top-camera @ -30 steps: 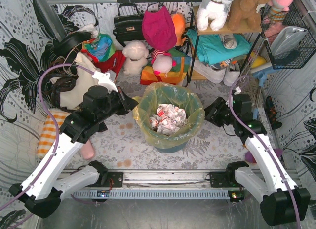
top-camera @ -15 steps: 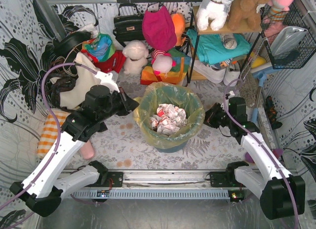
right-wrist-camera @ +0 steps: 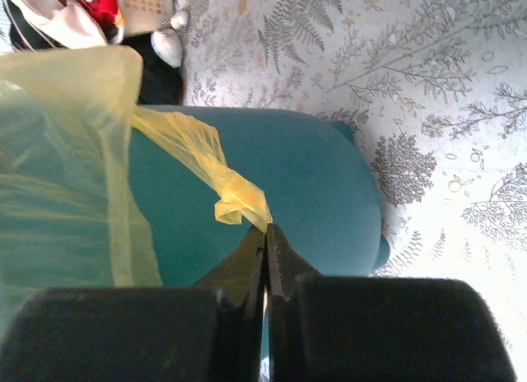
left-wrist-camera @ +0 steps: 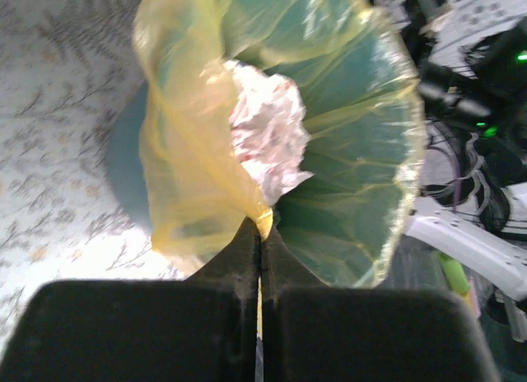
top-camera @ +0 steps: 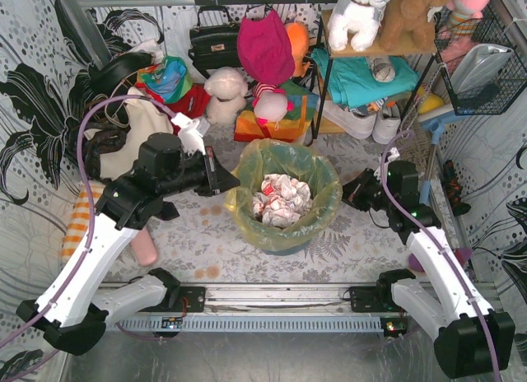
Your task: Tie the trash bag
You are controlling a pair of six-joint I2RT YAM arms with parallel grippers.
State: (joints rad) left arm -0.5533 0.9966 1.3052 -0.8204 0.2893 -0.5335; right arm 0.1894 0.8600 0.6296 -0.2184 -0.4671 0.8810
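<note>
The trash bag (top-camera: 247, 170), thin yellow-green plastic, lines a teal bin (top-camera: 284, 244) in the middle of the floor, and crumpled white paper (top-camera: 282, 197) lies inside it. My left gripper (top-camera: 233, 184) is at the bag's left rim. In the left wrist view it (left-wrist-camera: 260, 230) is shut on a pinch of the bag (left-wrist-camera: 189, 151). My right gripper (top-camera: 346, 193) is at the right rim. In the right wrist view it (right-wrist-camera: 265, 227) is shut on a twisted strip of the bag (right-wrist-camera: 210, 164) over the bin's (right-wrist-camera: 313, 193) outer wall.
Clutter crowds the back: a black handbag (top-camera: 214, 40), plush toys (top-camera: 224, 94), a metal shelf rack (top-camera: 370, 69) and a wire basket (top-camera: 486, 69). A cream tote (top-camera: 140, 131) and an orange checked cloth (top-camera: 82, 221) lie at the left. A rail (top-camera: 272, 295) runs along the near edge.
My right gripper has closed on the strip at the bag's right rim. My left arm has shifted right and nearer, drawing the left rim inward.
</note>
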